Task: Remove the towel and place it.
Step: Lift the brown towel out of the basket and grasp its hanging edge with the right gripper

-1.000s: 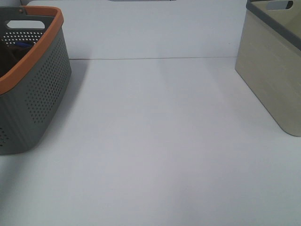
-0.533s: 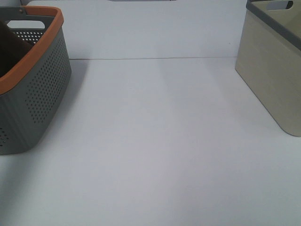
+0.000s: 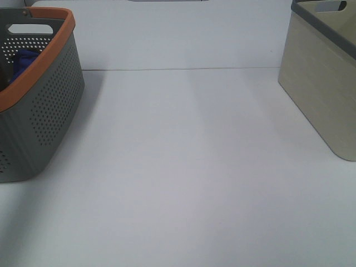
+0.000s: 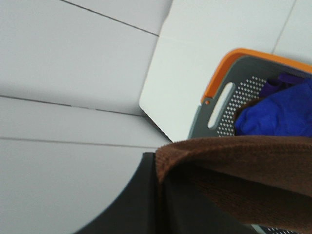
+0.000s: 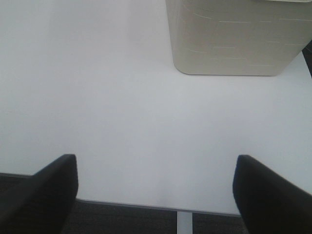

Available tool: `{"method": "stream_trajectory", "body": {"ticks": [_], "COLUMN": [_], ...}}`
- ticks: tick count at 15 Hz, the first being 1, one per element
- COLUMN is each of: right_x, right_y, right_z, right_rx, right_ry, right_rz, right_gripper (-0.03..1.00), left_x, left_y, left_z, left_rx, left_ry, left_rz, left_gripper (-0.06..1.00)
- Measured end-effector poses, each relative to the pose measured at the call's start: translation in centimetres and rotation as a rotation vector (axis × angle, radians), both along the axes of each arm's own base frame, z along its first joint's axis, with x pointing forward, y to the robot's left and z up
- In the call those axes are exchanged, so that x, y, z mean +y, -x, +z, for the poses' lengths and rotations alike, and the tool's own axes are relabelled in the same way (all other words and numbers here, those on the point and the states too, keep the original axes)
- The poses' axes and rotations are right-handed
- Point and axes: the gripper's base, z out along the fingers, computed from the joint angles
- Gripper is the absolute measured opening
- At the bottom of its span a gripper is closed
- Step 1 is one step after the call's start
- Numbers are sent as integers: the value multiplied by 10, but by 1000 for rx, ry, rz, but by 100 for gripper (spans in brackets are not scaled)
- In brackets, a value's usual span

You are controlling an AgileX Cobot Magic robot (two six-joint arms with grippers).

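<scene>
Seemingly, the left pincer (image 4: 163, 200) is closed on the dark reddish-brown terry towel (image 4: 243, 161), jaws mostly hidden; it is held above the orange-rimmed grey perforated basket (image 4: 220, 74), judged high enough to clear its rim. The right pincer (image 5: 161, 195) is spread wide, empty, over the white worktop (image 5: 122, 97).

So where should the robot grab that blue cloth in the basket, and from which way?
Probably from straight above. The blue cloth lies bunched up inside the grey basket, whose walls block the sides, so only the open top is free. Pinch its highest fold. The left hand is busy holding the brown towel, though.
</scene>
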Motion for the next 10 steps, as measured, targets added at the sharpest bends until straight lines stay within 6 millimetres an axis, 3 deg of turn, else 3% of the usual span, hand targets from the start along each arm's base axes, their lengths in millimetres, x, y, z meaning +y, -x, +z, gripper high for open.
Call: {"method": "stream_trajectory", "body": {"ticks": [5, 6, 10], "right_x": [1, 8, 22], "right_y": [0, -6, -32], "right_z": [5, 14, 26], "right_rx": [-34, -77, -102], "right_ry": [1, -13, -53], "right_rz": [18, 91, 244], "right_gripper": [76, 76, 76], "left_x": [-50, -76, -128], "left_y": [15, 13, 0], "left_z": [51, 56, 38], "left_rx": [-236, -267, -242], "left_ry": [18, 4, -79], "left_rz": [-222, -329, -511], "left_gripper": [0, 0, 0]}}
